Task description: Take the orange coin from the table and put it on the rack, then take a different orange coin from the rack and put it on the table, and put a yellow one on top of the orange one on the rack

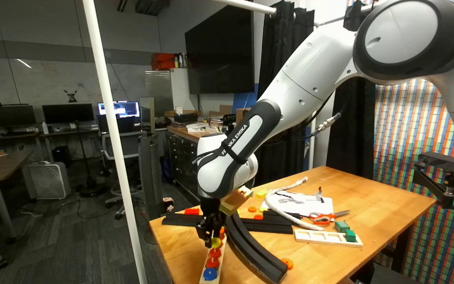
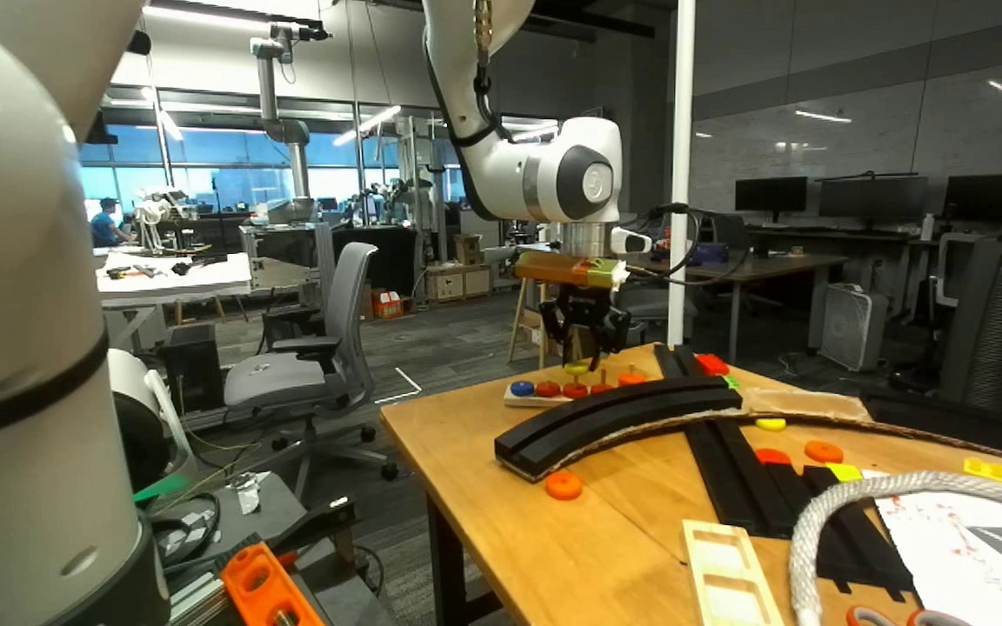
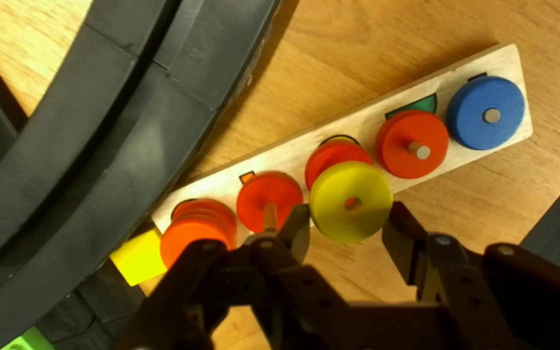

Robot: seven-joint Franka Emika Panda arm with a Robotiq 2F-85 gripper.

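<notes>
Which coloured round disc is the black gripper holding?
The yellow round disc, the only one pinched in the black gripper; the nearby red discs and blue disc sit on the wooden peg board.

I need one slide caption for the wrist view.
Pincer holding a yellow disc over a wooden peg rack with red discs and a blue disc.

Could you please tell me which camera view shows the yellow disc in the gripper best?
The wrist view, where the yellow disc shows large, its round face and centre hole clear. Both exterior views show it only small, held in the gripper.
</notes>
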